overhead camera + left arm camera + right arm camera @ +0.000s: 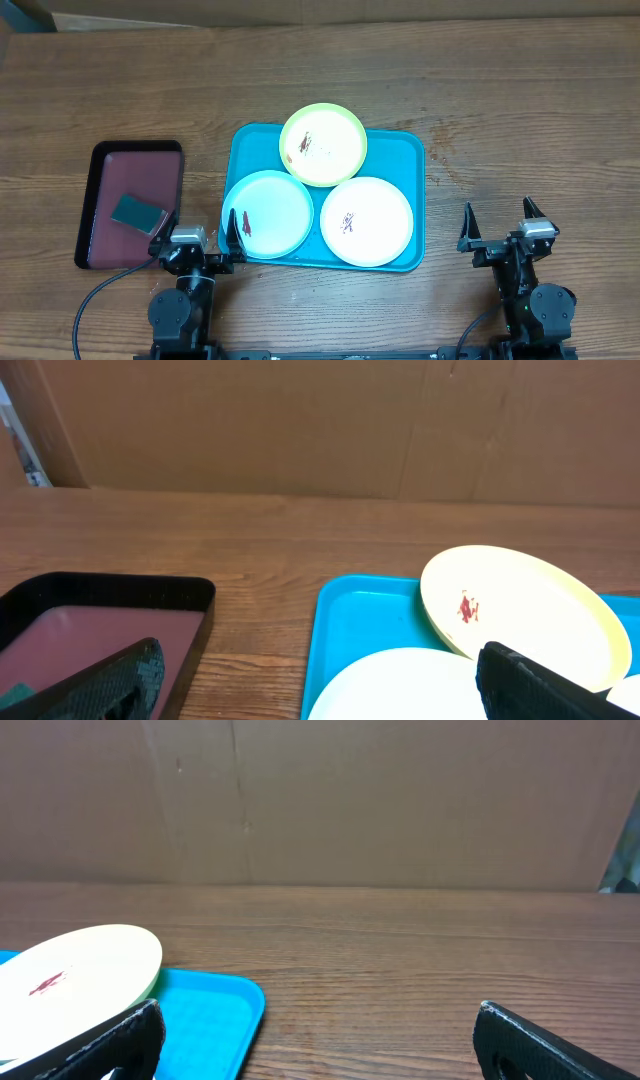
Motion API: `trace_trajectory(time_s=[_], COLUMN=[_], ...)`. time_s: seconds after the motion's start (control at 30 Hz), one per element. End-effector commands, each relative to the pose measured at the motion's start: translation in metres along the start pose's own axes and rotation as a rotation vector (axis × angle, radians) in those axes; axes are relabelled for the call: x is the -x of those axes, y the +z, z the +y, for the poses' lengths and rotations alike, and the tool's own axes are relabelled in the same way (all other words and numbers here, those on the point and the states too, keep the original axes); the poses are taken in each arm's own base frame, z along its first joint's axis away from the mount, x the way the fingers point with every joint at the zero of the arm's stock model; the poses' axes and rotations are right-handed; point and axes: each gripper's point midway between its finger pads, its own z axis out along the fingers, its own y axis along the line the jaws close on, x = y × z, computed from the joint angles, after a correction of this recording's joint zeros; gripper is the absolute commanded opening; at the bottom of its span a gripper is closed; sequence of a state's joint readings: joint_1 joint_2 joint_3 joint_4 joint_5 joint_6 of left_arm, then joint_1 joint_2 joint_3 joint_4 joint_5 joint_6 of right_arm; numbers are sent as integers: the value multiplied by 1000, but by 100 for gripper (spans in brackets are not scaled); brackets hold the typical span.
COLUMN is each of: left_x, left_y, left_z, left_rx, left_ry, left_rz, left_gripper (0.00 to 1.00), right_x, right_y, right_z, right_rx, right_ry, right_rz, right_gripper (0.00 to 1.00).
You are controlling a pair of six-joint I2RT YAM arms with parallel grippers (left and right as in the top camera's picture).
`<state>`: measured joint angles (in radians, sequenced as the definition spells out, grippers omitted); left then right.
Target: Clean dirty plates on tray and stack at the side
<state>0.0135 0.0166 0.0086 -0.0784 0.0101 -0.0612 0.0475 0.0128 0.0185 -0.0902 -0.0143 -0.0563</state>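
Note:
The turquoise tray lies mid-table with three plates on it. The lime-green plate is at the far edge, resting tilted on the other two, with reddish smears. The pale blue plate is front left and the white plate front right, each with a smear. My left gripper is open and empty at the tray's front left corner; its wrist view shows the tray, blue plate and green plate. My right gripper is open and empty, right of the tray.
A black-rimmed maroon tray holding a dark teal sponge lies left of the turquoise tray. The right wrist view shows the tray's far right corner, the green plate and bare wood. A cardboard wall stands behind the table.

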Motion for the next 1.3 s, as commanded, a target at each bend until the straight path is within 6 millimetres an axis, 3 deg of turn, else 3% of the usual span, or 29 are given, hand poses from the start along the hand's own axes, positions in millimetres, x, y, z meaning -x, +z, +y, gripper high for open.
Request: trace_trajectory(time_s=[0.0,0.07,0.27,0.37,0.5,0.57,0.63,0.77,0.83,0.93,1.03,1.2,1.27], left_x=[1,14,26,37,91,118,133,157,174,179,176,176,172], left_y=[0,-1,-25,-27,-43,-48,-46,-38,-33,-21,5,60,68], left_z=[1,-6,-85,-87,-88,-78,-62,-8,4,28,54,74,74], left_rx=[9,-35,-532,-551,-595,-518,-400,-48,49,215,385,416,398], left_ry=[-17,-66,-518,-548,-362,-274,-233,-238,-194,-186,-109,-87,-93], left_rz=[-9,-61,37,5,-255,-349,-369,-307,-254,-129,41,244,305], left_gripper=[100,100,100,100,100,100,100,100,100,100,100,99,100], right_x=[-1,-1,-1,-1,-1,-1,-1,-1,-1,-1,-1,-1,-1], right_y=[0,0,0,0,0,0,0,0,0,0,0,0,0], right_z=[-2,-2,-2,-2,-2,-2,-2,-2,-2,-2,-2,-2,-2], right_rx=[-13,-13,-13,-13,-13,-13,-13,-13,-13,-13,-13,-13,-13], right_ry=[-4,-4,-4,-4,-4,-4,-4,-4,-4,-4,-4,-4,-4], right_rz=[-5,-5,-5,-5,-5,-5,-5,-5,-5,-5,-5,-5,-5], right_gripper=[100,100,100,100,100,100,100,100,100,100,100,100,100])
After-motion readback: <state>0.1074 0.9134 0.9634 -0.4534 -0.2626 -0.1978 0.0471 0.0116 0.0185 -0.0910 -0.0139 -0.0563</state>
